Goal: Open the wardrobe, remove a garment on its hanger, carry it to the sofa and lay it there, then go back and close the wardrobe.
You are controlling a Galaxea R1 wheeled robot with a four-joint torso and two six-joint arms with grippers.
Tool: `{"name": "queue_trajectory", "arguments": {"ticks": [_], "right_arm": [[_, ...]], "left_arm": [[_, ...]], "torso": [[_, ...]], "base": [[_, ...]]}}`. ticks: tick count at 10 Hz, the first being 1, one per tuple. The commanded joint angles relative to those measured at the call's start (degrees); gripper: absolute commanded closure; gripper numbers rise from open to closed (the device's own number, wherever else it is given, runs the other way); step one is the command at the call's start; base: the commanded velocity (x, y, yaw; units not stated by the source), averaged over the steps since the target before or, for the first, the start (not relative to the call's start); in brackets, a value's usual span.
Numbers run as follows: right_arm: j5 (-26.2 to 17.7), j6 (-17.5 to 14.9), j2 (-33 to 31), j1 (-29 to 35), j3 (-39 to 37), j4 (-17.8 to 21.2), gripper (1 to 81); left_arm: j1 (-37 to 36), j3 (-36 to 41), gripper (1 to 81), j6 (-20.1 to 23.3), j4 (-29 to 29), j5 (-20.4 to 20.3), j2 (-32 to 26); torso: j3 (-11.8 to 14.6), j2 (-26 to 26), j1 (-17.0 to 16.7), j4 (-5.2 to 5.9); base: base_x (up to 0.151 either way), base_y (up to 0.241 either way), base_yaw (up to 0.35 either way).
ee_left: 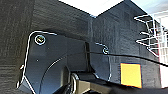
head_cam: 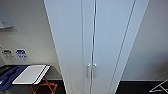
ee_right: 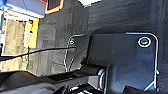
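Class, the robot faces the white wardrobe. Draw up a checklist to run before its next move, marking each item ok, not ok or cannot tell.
1. Wardrobe centred ahead in the head view: ok.
2. Both doors shut, seam closed: ok as a start; opening not yet done.
3. Pair of silver handles visible and unobstructed: ok.
4. Folding table stands left of the wardrobe, apart from the doors: ok.
5. Wire rack on the floor at the right, clear of door swing: cannot tell.
6. Left and right fingers open: cannot tell.
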Motion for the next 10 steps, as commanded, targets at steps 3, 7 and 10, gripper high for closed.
{"name": "queue_trajectory", "arguments": {"ticks": [3,7,10], "right_arm": [[-3.1,3.8,-16.8,24.8,24.2,0.4,1.0],[-5.0,7.3,-17.0,39.4,26.6,0.3,1.0],[-9.4,11.3,-13.4,48.7,22.9,0.2,1.0]], "left_arm": [[-17.4,18.9,1.0,0.6,1.5,2.7,-16.3],[-32.8,23.2,1.0,-0.3,2.6,8.7,-19.8],[-43.2,22.9,1.0,-0.7,1.0,14.1,-18.8]], "torso": [[0.0,0.0,0.0,0.00],[-0.1,0.0,0.0,0.00],[-0.1,0.1,0.1,0.00]], "base": [[0.000,0.000,0.000],[0.000,0.000,0.000],[0.000,0.000,0.000]]}}
